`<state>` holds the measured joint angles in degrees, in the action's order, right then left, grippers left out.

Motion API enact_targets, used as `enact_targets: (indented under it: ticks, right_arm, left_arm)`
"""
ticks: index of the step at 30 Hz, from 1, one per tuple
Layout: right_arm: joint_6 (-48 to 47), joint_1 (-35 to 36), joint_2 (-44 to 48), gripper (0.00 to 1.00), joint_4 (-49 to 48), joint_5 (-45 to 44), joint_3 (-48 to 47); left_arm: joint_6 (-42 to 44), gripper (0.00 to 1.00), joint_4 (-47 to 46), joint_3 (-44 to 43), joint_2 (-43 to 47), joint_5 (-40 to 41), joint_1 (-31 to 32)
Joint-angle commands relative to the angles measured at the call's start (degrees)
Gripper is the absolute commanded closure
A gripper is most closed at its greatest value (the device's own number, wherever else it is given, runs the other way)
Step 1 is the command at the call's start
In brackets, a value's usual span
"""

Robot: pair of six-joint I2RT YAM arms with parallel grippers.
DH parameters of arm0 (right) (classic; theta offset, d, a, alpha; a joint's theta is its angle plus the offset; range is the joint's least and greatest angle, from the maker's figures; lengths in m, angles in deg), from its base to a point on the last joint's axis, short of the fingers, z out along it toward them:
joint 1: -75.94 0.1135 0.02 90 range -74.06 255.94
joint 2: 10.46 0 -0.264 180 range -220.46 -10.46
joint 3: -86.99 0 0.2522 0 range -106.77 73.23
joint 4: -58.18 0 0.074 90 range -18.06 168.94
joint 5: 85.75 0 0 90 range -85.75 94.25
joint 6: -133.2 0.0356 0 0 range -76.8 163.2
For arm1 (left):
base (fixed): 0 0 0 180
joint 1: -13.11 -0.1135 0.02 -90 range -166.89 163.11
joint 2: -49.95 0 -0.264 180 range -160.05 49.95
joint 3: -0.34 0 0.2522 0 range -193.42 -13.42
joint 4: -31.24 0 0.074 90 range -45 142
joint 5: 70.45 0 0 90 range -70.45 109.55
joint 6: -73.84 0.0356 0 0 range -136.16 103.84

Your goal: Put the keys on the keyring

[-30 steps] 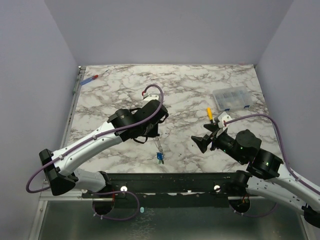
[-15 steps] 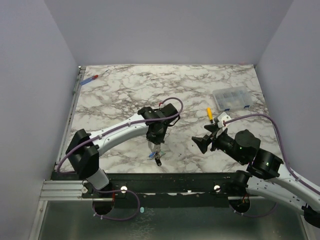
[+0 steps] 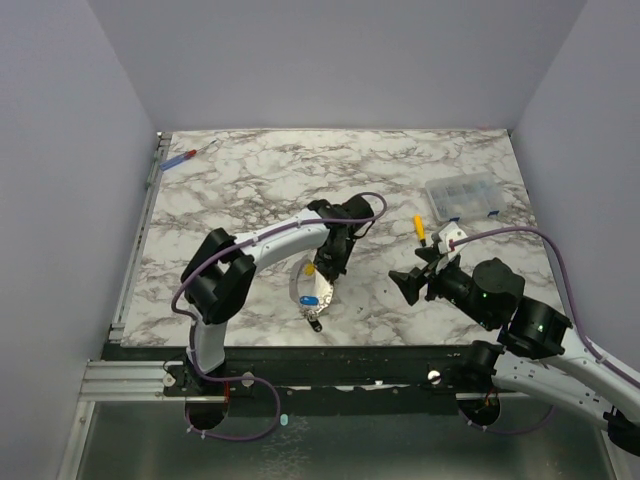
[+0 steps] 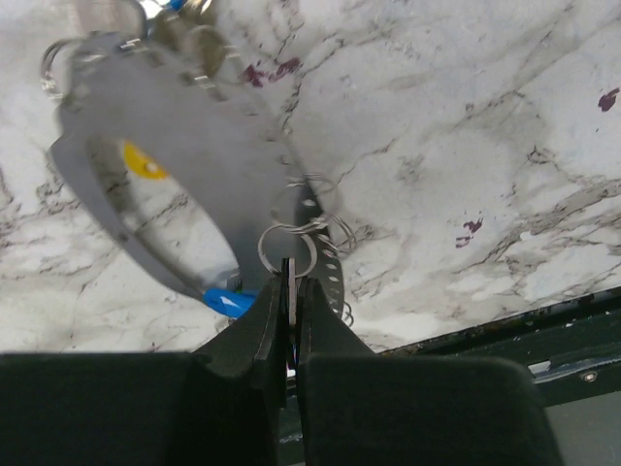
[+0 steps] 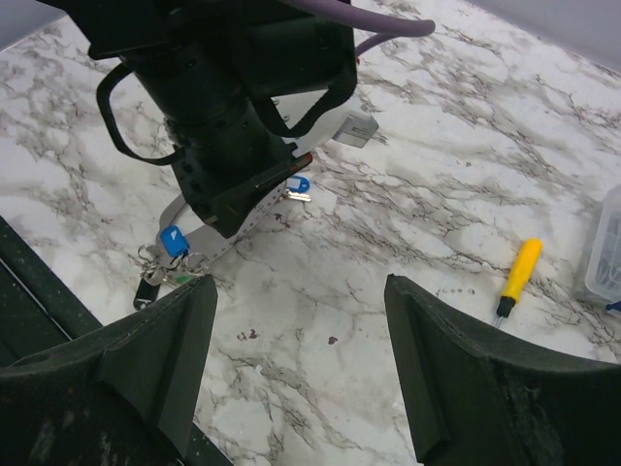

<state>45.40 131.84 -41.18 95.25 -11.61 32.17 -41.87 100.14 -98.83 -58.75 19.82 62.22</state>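
My left gripper (image 3: 326,272) (image 4: 287,291) is shut on the thin silver blade of a key (image 4: 286,277), held edge-on, with a small split ring (image 4: 287,249) at its top. The keyring (image 3: 297,284) (image 4: 194,116) looks like a grey perforated loop held up off the marble beside the gripper. A yellow key cap (image 3: 309,268) (image 4: 144,161) and a blue key cap (image 3: 309,299) (image 4: 226,301) lie at the loop. A black fob (image 3: 316,322) sits at its near end. My right gripper (image 3: 412,272) (image 5: 301,359) is open and empty, to the right of the bunch.
A yellow-handled screwdriver (image 3: 419,226) (image 5: 519,277) and a clear compartment box (image 3: 462,196) lie at the right. A red-and-blue screwdriver (image 3: 180,158) lies at the far left corner. The table's near edge (image 3: 330,345) runs just below the keys.
My left arm has swung forward and right, its elbow now folded close. The keyring bunch has shifted with it, and the loop and yellow cap now show. The right arm has not moved.
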Motion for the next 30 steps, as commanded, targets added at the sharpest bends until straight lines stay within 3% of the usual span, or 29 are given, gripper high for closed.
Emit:
enact_targets:
  ticks: [1, 5, 10, 14, 22, 30]
  right_arm:
    - [-1.00, 0.00, 0.42, 0.22, 1.23, -1.67, -0.62]
    - [-1.14, 0.00, 0.78, 0.22, 1.17, -2.26, -0.60]
    - [-1.65, 0.00, 1.18, 0.22, 1.70, -2.40, -1.15]
    - [-1.67, 0.00, 1.49, 0.22, 2.73, -2.78, -1.98]
    - [-1.33, 0.00, 2.11, 0.21, 3.00, -3.28, -1.66]
    - [2.02, 0.00, -4.95, 0.21, -0.61, 0.10, -1.10]
  left_arm:
    - [2.11, 0.96, 0.98, -4.18, -3.41, -3.83, -0.32]
    - [1.40, 0.87, 0.78, -5.95, -5.60, -5.93, -0.52]
    - [-0.24, 0.59, -1.18, -7.74, -7.24, -9.20, -0.93]
    - [-1.28, 0.45, -4.07, -8.05, -7.08, -12.82, -1.30]
    - [-0.52, 0.43, -6.45, -5.39, 1.54, -8.02, -2.50]
    - [7.81, 0.39, -10.33, 5.46, 19.68, 7.50, -4.55]
